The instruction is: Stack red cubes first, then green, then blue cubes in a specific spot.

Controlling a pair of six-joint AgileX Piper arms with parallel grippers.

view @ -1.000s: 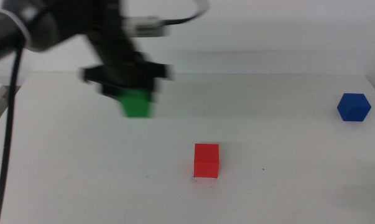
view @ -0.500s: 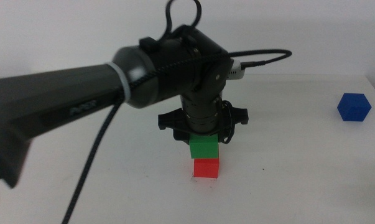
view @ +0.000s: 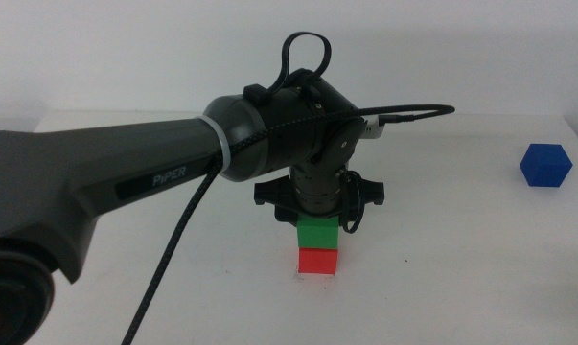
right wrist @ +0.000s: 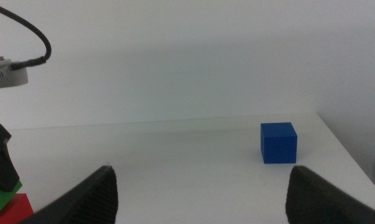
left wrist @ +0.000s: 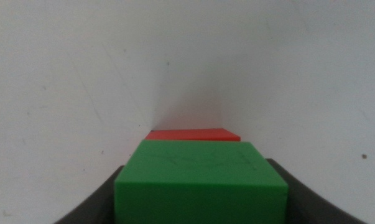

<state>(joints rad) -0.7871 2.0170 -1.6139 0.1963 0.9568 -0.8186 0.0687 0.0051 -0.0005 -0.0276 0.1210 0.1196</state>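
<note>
The red cube [view: 317, 261] rests on the white table near the centre, on the specific spot. Directly on top of it sits the green cube [view: 318, 233], with my left gripper [view: 317, 222] shut on it from above. In the left wrist view the green cube [left wrist: 201, 180] fills the space between the jaws and a strip of the red cube [left wrist: 192, 134] shows beyond it. The blue cube [view: 544, 165] stands alone at the far right; the right wrist view shows the blue cube [right wrist: 278, 142] ahead of my open right gripper [right wrist: 199, 205], which holds nothing.
The left arm [view: 126, 172] stretches in from the left, its cable [view: 173, 259] hanging down over the table. White tabletop [view: 461, 259] lies between the stack and the blue cube.
The left gripper carried the green cube from the left rear to above the red cube and lowered it until it rests on the red cube.
</note>
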